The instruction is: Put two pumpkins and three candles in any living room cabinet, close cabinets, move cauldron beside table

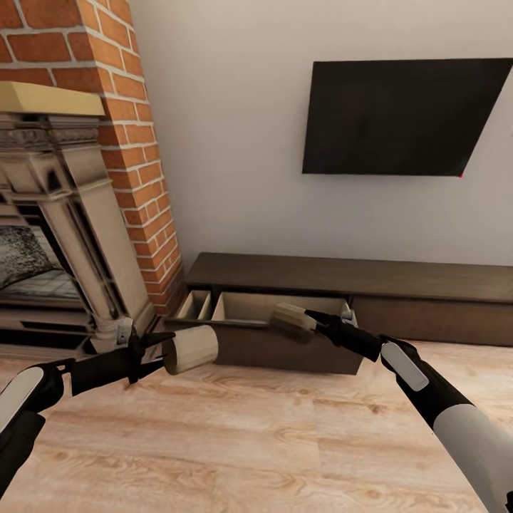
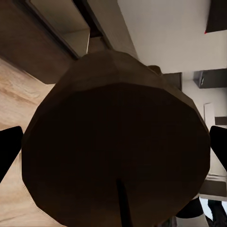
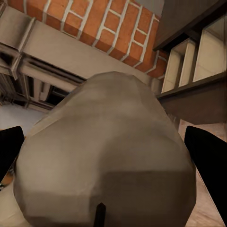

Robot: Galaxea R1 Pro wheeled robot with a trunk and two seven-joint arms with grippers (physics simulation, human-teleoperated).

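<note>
Candles: I have one in each gripper. Left gripper [image 1: 158, 348] is clamped on a cream cylindrical candle [image 1: 190, 348], held sideways over the wooden floor [image 1: 235, 442], just short of the cabinet's open drawer front. On the left wrist view that candle [image 2: 116, 142] sits dark between the two black fingers [image 2: 9, 153], wick end toward the camera. Right gripper [image 1: 312, 320] is clamped on a second candle [image 1: 293, 318], which hangs over the front edge of the open drawer [image 1: 285, 308], near its right end. On the right wrist view the second candle [image 3: 106, 156] sits pale between the fingers [image 3: 208, 158], with the drawer's pale compartments beyond it. The cabinet [image 1: 399, 281] is a long low dark brown unit against the white wall; its leftmost drawer is pulled out, showing a pale wood interior with a narrow divided section at the left end and a wider section to the right. I can't tell if anything lies in the drawer. A brick fireplace [image 1: 78, 214] stands just beside the cabinet's left end. A dark TV panel [image 1: 399, 117] is mounted on the wall above the cabinet.
</note>
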